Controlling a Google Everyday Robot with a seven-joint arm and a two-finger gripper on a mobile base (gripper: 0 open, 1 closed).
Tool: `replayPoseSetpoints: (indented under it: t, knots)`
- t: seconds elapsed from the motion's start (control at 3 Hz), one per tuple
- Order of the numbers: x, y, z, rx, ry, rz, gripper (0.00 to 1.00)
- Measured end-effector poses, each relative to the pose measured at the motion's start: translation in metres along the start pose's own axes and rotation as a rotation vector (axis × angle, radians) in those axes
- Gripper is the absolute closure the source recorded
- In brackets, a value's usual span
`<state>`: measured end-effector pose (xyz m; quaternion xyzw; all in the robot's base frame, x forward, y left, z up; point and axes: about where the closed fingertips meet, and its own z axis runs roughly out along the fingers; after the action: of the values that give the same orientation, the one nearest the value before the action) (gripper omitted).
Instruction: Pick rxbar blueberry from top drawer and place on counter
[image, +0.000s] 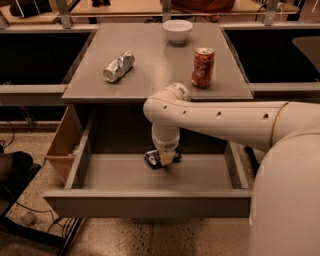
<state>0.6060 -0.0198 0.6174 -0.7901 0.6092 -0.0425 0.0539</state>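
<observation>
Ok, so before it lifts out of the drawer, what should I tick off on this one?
1. Top drawer open wide enough to lift out of: ok.
2. Gripper down inside the drawer, at the rxbar blueberry: ok.
3. Secure hold on the bar: cannot tell.
4. Bare landing spot on the counter between the crushed can and the red soda can: ok.
5. Clearance between the arm and the counter's front edge on the way up: cannot tell.
</observation>
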Motion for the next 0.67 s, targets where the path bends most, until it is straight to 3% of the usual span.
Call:
replayPoseSetpoints:
  t: [0.33,0.67]
  knots:
    - [-0.027,0.006,-0.055,0.019,0.083,-0.104,1.0]
    - [-0.024,0.005,-0.163,0.065,0.142,-0.174,1.0]
